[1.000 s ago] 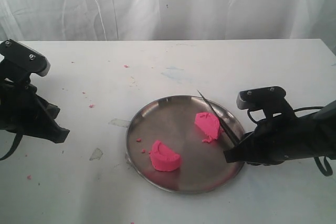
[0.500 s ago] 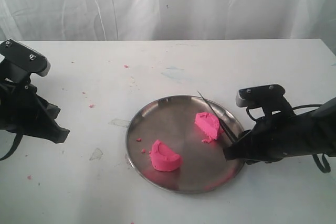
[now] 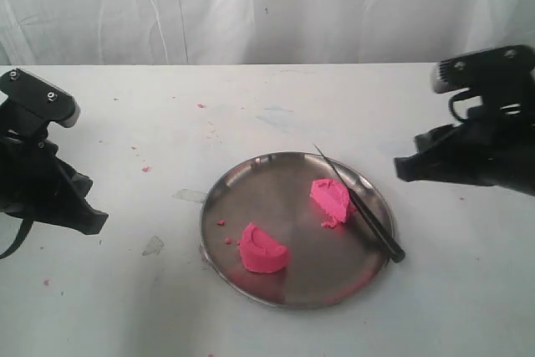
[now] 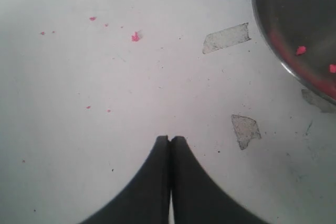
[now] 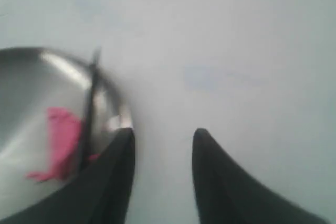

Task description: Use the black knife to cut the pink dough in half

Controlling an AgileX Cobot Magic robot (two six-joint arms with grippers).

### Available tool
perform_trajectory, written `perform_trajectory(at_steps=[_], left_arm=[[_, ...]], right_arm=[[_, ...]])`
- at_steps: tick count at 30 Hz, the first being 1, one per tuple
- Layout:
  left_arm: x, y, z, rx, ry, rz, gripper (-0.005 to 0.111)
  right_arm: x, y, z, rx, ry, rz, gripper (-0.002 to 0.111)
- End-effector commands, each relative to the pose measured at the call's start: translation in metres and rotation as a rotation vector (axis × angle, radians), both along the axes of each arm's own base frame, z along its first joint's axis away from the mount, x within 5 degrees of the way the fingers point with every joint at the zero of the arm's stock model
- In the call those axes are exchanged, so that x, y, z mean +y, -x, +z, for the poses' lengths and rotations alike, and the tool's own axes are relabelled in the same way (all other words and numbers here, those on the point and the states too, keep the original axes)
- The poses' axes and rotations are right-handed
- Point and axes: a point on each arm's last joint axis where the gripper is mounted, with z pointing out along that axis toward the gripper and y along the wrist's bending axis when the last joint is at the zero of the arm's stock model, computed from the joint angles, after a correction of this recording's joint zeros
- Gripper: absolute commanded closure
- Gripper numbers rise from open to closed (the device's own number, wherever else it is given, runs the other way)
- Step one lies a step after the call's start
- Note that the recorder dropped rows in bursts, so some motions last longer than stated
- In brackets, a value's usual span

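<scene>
The pink dough lies in two halves, well apart, on the steel plate toward the desk's front edge. The black knife rests along the plate's right rim with its handle overhanging, so a brush from an arm could likely tip it off. The left fingers press together, empty. The right fingers stand moderately apart, holding nothing.

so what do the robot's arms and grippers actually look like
The left arm and right arm are matte black and blocky, each topped by a camera box with a pale grey edge and small screws. A black cable loops by the right one. The left gripper and right gripper have plain black fingers tapering to rounded tips.
</scene>
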Motion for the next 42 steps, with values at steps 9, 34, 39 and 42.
perform_trajectory(at_steps=[9,34,39,42], left_arm=[[0.0,0.003,-0.001,0.015,0.008,0.006,0.107],[0.0,0.003,-0.001,0.015,0.008,0.006,0.107],[0.0,0.003,-0.001,0.015,0.008,0.006,0.107],[0.0,0.003,0.0,0.011,0.01,0.006,0.107]], right_arm=[[-0.029,0.058,0.024,-0.184,-0.102,-0.168,0.108],[-0.048,0.193,0.102,-0.837,-0.211,0.109,0.108],[-0.06,0.209,0.091,-0.929,-0.199,0.005,0.108],[-0.068,0.211,0.077,-1.017,-0.136,-0.075,0.108]])
